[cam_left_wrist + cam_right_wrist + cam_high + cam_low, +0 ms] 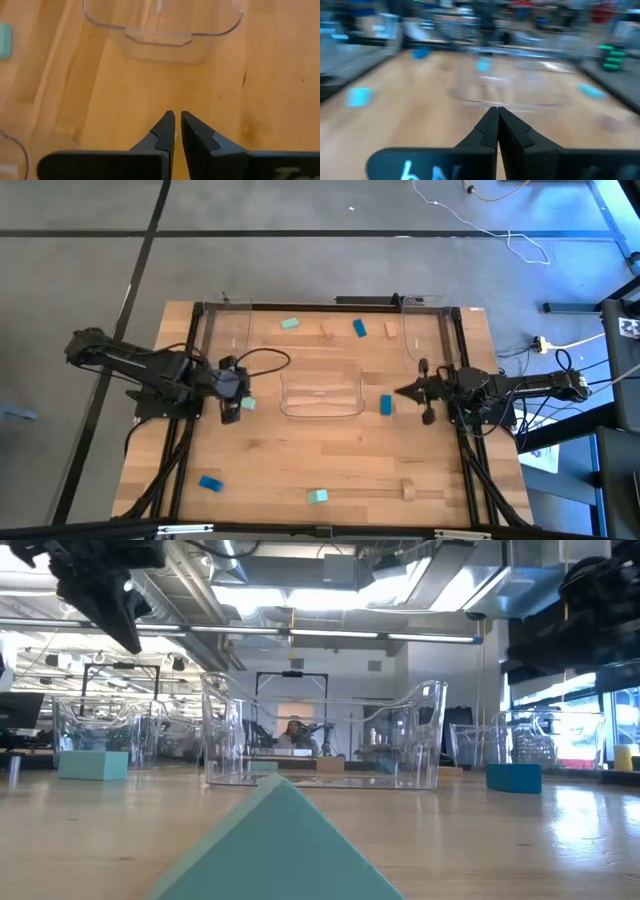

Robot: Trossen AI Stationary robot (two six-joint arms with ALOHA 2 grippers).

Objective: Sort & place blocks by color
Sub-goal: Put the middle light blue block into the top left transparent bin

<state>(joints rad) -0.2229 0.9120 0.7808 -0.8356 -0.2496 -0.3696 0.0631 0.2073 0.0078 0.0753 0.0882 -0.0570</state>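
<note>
Blocks are scattered all over the table (330, 465): we count three blue (386, 405), three mint-teal (290, 324), three tan wood (408, 490), all outside the clear tray (322, 392) in the middle. Left gripper (230, 417) sits just beside one mint block (247, 404), right gripper (398, 391) near a blue one. Both are pinched closed, holding nothing.

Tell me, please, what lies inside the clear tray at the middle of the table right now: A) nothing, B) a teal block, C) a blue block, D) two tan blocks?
A: in the high view the clear tray shows only bare wood through it, and the nearest blue block lies outside it on the table, beside its right edge.
</note>
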